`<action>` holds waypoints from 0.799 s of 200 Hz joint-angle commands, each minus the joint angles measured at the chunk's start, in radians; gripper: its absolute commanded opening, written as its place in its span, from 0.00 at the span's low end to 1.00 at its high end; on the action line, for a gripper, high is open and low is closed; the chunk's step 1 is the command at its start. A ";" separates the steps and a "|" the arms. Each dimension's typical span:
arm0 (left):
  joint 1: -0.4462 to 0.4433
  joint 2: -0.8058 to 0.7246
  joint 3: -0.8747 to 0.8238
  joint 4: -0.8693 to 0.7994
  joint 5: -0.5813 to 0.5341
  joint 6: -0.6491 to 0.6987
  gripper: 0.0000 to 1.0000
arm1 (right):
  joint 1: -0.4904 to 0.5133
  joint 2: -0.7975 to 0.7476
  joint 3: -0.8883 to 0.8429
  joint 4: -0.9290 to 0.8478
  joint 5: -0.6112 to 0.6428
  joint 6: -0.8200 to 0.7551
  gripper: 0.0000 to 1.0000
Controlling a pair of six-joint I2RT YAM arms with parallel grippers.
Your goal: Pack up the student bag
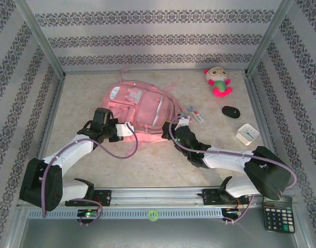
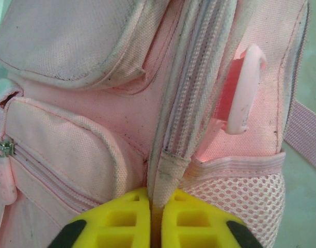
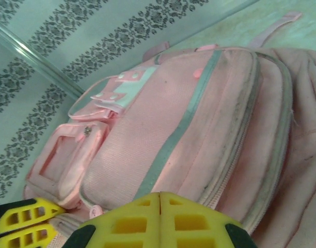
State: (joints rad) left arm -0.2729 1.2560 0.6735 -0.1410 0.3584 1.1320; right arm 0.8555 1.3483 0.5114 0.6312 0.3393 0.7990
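- One large pink fabric backpack with paler front pockets and white trim, the student bag (image 1: 142, 106), is lying flat on the beige marbled tabletop (image 1: 80, 103). It is sitting around the middle, nearer the far edge than the near one.
- The left claw (image 1: 126, 130) is pressing against the bag's near left side. In the left wrist view its yellow pads (image 2: 122, 217) are standing almost together, pinching the fabric end tab of a zip seam (image 2: 168, 165). The tab is sitting just beside a white mesh side pocket (image 2: 240, 201).
- The right claw (image 1: 177, 125) is sitting at the bag's near right side. In the right wrist view its yellow fingers (image 3: 127, 222) are meeting flat against each other, fully closed, with the bag's front panel just beyond them.
- A white, green and pink plush toy (image 1: 218, 81) is lying near the far right corner.
- A black oval object (image 1: 231, 111) and a white square clock (image 1: 247, 133) are sitting toward the right edge, apart from the bag.
- A black calculator (image 1: 278, 213) is lying by the near right corner.
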 commanded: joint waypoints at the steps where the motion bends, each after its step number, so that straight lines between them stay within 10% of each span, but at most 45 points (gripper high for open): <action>1: 0.018 -0.035 0.017 -0.054 0.019 -0.049 0.18 | -0.032 -0.010 -0.003 0.027 -0.155 -0.026 0.01; 46: 0.015 -0.086 0.003 -0.024 0.167 -0.195 0.47 | -0.049 0.025 0.242 -0.405 -0.398 0.000 0.41; 79: 0.015 -0.071 -0.027 -0.010 0.114 -0.194 0.51 | 0.040 0.094 0.473 -0.806 -0.162 -0.061 0.43; 160: 0.016 -0.091 -0.063 0.066 0.072 -0.237 0.52 | 0.086 0.385 0.788 -1.084 -0.141 -0.074 0.43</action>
State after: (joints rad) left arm -0.2665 1.1809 0.6235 -0.1173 0.4324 0.9287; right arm 0.9207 1.6958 1.2385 -0.3454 0.1699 0.7509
